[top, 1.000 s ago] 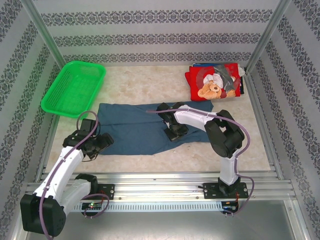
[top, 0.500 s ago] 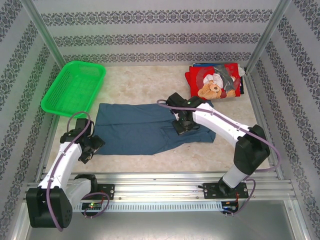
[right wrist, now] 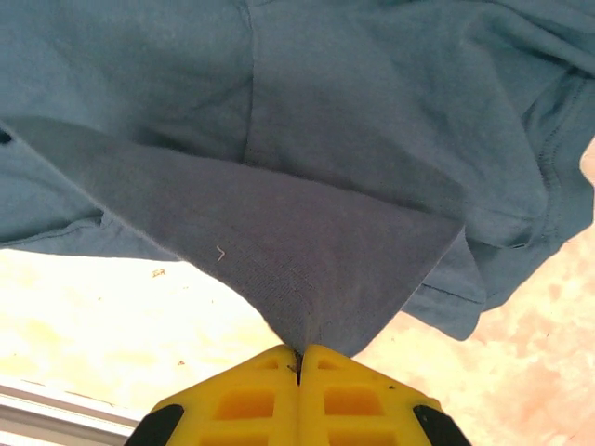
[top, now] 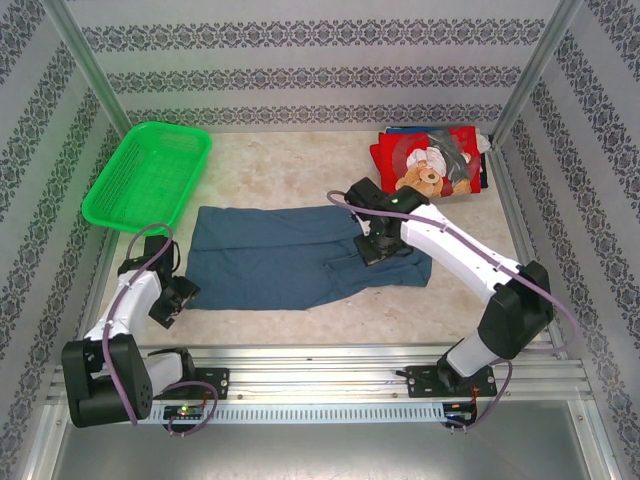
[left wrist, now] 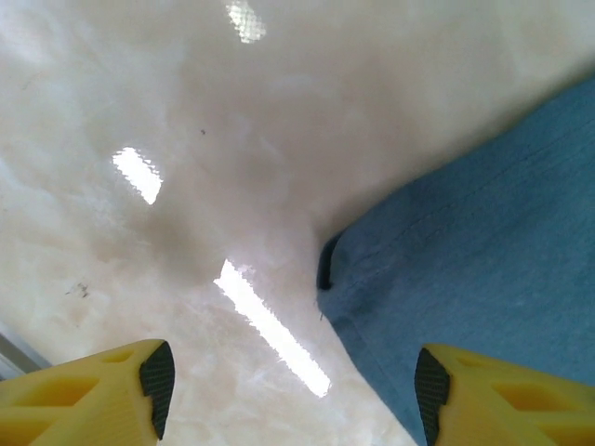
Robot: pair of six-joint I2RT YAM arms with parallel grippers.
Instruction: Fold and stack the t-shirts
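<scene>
Near left: the left arm (top: 125,312) sits low over the pale marbled worktop (top: 290,165). The left jaws stand well apart with nothing between them. The shirt's near-left hem corner lies just ahead of them, untouched.
Centre: the plain slate-blue short-sleeved cotton t-shirt (top: 285,262) lies spread across the worktop, running left to right. It is mostly flat but rumpled towards its right end.
Centre right: the right arm (top: 455,250) reaches over that rumpled end. The right jaws are pressed fully together on a pinch of the blue cloth, which rises to them in a tented fold.
Far left: a green plastic mesh basket (top: 150,175) stands right beside the shirt.
Far right: a folded red t-shirt with a teddy-bear print (top: 425,165) lies on top of other folded cloth in the corner.
Risk: the hold looks like a thin pinch, so the cloth could slip free under a pull. With the left end unheld, the whole shirt may drag and bunch instead of folding. The pinch may also have taken one layer only, which would leave a crooked fold.
</scene>
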